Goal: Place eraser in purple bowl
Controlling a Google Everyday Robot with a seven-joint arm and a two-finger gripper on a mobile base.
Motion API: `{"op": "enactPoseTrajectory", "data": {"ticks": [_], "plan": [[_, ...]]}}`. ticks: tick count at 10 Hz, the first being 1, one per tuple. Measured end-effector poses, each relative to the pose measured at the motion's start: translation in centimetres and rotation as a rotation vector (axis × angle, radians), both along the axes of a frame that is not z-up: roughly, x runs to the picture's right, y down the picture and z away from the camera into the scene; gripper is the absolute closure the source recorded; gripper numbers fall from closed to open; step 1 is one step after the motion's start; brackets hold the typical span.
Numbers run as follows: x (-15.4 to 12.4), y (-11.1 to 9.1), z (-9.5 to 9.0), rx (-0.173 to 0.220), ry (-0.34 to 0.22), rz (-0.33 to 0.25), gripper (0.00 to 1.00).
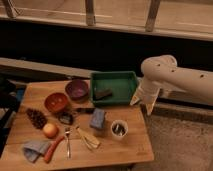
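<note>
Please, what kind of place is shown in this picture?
Likely a robot test area: a wooden table crowded with a purple bowl, a green tray and cutlery, and the gripper hanging beside the tray.

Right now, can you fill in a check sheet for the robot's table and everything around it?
Surface: wooden table, crowded.
Job's things: small dark rectangular eraser lies in the green plastic tray; dull purple round bowl left of the tray, looks empty.
Clutter: orange-red bowl, blue-grey block, white cup, pine cone, metal fork, grey cloth.
Grippers: white two-finger pincer open, empty, near the table's right edge, right of the tray.
Cables: nothing seen.
Surroundings: metal railing behind; speckled floor at right.
</note>
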State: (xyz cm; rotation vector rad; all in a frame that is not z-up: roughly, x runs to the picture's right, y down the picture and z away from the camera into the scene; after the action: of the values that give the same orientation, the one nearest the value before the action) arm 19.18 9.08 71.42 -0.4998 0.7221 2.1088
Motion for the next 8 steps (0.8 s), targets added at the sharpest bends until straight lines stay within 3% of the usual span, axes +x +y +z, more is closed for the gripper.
{"op": "enactPoseTrajectory", "data": {"ticks": [4, 6, 8], "plan": [[0.0, -0.1, 0.0, 0.005, 0.002, -0.006, 0.35], [-0.4, -1.8, 0.3, 0.067, -0.009, -0.002, 0.35], [-3.0, -4.8, 0.6, 0.153, -0.046, -0.004, 0.35]]}}
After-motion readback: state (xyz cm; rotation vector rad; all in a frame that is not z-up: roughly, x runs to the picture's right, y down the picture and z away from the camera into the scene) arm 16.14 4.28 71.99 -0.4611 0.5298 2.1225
